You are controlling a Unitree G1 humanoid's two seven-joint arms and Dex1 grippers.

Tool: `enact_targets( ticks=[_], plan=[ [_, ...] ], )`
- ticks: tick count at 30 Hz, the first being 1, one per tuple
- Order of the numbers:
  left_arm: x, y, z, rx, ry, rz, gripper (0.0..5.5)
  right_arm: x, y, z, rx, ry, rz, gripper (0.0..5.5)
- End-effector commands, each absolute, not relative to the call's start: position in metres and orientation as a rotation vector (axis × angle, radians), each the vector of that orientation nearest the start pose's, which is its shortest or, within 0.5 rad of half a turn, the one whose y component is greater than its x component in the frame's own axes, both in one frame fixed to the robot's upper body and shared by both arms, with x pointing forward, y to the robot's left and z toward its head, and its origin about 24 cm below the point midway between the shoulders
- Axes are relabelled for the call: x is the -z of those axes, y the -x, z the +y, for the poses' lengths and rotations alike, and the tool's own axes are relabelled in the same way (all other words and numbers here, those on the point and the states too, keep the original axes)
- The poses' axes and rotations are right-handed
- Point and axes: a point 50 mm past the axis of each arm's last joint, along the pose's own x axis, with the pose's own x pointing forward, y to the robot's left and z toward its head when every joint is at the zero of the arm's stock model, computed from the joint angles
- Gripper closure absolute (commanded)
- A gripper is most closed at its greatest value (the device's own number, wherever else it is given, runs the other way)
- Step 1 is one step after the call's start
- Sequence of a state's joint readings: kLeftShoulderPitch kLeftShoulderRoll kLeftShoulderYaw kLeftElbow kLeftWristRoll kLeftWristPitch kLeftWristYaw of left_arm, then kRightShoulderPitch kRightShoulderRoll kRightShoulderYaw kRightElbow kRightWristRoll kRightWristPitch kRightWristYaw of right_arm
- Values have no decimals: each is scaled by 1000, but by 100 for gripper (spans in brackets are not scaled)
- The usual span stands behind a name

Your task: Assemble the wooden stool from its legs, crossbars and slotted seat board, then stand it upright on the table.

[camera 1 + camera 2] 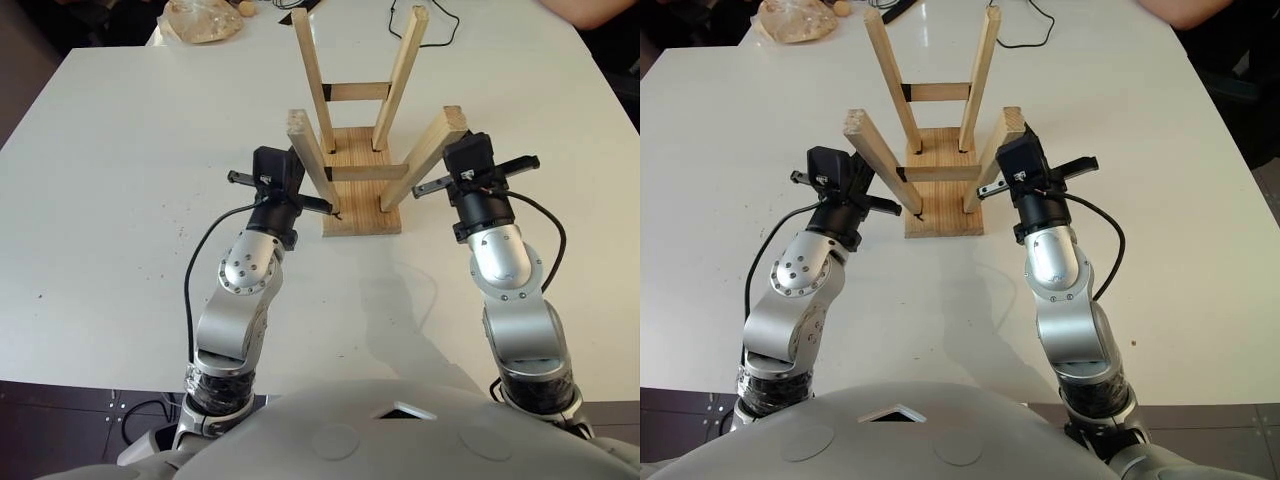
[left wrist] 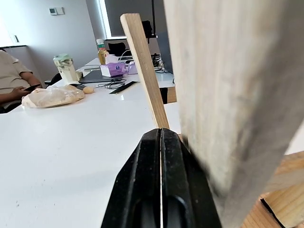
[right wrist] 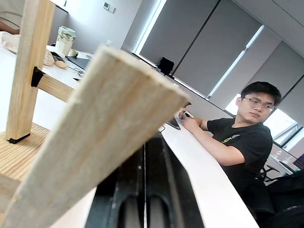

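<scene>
The wooden stool stands upside down in the middle of the table, its slotted seat board (image 1: 362,216) flat on the surface and its legs pointing up. Crossbars (image 1: 358,92) join the legs. My left gripper (image 1: 283,170) is shut and empty, right beside the near left leg (image 1: 312,158); in the left wrist view its fingers (image 2: 142,190) lie pressed together next to that leg (image 2: 232,95). My right gripper (image 1: 466,160) is shut too, against the near right leg (image 1: 425,155), which crosses in front of the fingers (image 3: 156,190) in the right wrist view.
A plastic bag (image 1: 203,20) of food lies at the table's far left, a black cable (image 1: 440,25) at the far right. A cup (image 2: 65,68) and a bottle (image 2: 101,51) stand on a desk farther back. White table (image 1: 120,200) stretches to both sides.
</scene>
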State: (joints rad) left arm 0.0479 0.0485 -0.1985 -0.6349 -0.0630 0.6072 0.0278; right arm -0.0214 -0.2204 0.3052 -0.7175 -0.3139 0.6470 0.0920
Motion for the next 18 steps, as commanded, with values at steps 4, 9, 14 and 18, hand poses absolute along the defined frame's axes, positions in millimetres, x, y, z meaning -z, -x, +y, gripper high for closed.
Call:
enact_targets(
  ticks=[4, 9, 14, 18],
  plan=[
    [-116, -258, 216, -170, 347, 195, 549, -184, -289, -196, -185, 167, -94, 550],
    [-222, -283, 200, 321, 606, -122, 549, -240, -278, -151, -780, -45, -249, 550],
    [-258, -260, 159, 772, 524, -107, 549, -251, -262, -137, -995, -131, -287, 550],
    [-260, -247, 148, 923, 490, -53, 549, -255, -261, -140, -999, -148, -285, 550]
  ],
)
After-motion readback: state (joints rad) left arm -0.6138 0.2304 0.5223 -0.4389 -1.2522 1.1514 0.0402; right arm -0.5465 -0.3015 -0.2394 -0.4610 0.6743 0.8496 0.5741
